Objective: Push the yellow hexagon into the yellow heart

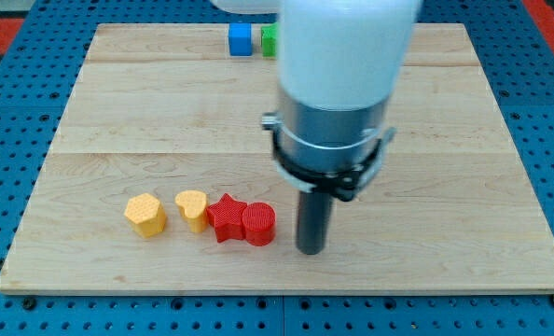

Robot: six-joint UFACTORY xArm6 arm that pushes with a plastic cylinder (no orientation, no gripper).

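My tip (pixel 311 250) rests on the wooden bench (pixel 463 140), toward the view's bottom and a little right of centre. My end effector is a plain dark rod with nothing on it that opens or closes, so it holds nothing; it hangs below a metal collar and a wide white housing that hides part of the board behind it.

I place everything from the red cylinder (pixel 258 224), which stands just to the view's left of my tip, with a small gap between us. Touching the red cylinder on its left is the red star (pixel 226 217). Against the red star's left side, touching or very nearly so, sits the yellow heart (pixel 192 208). Left of the yellow heart, with a narrow strip of bare wood between them, sits the yellow hexagon (pixel 145 215). These four make a row, and the yellow hexagon is the one farthest from the red cylinder and from my tip.

Far toward the view's top from the red cylinder, near the bench's far edge, stand a blue cube (pixel 240 38) and beside it on the right a green block (pixel 270 39), partly hidden by my housing.
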